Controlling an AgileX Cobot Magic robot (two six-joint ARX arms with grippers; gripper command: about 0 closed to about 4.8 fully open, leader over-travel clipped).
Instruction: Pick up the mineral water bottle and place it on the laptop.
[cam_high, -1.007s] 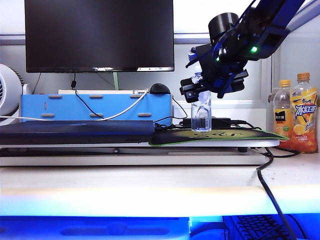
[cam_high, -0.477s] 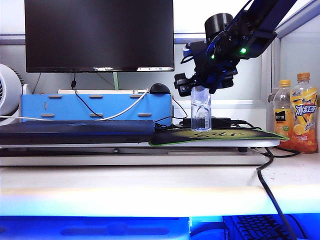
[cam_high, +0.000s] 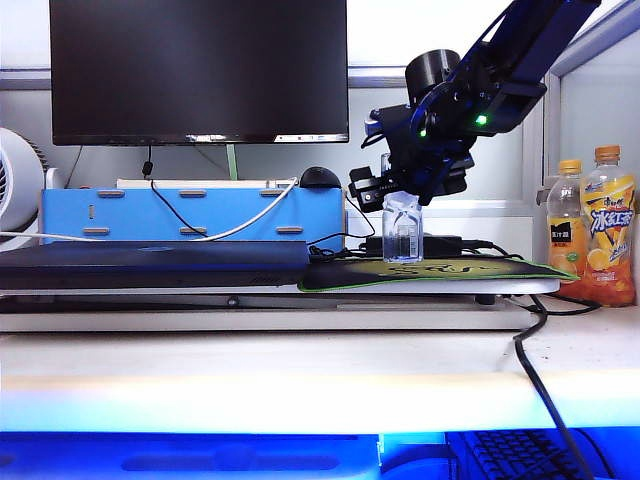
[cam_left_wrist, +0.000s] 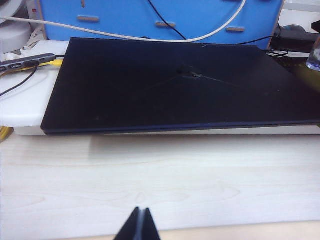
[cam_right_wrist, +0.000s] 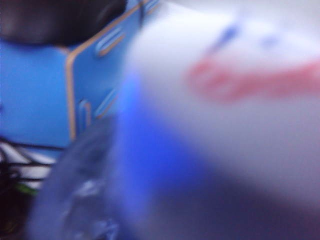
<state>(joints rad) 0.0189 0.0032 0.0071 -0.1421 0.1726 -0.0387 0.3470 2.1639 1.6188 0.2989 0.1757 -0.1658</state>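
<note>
Descent has brought your wide-open right gripper over the mineral water bottle, seemingly not clamped yet; left gripper, pinched shut, sits before the laptop.

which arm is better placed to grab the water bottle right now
The right. The right gripper is open and down over the top of the water bottle on the mouse mat. The left gripper is shut, low over the desk in front of the laptop, away from the bottle.

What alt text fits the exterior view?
The right pincer is down over the top of the water bottle standing on the mouse mat, right of the closed laptop. A dark monitor stands behind; two orange-capped bottles stand far right.
</note>
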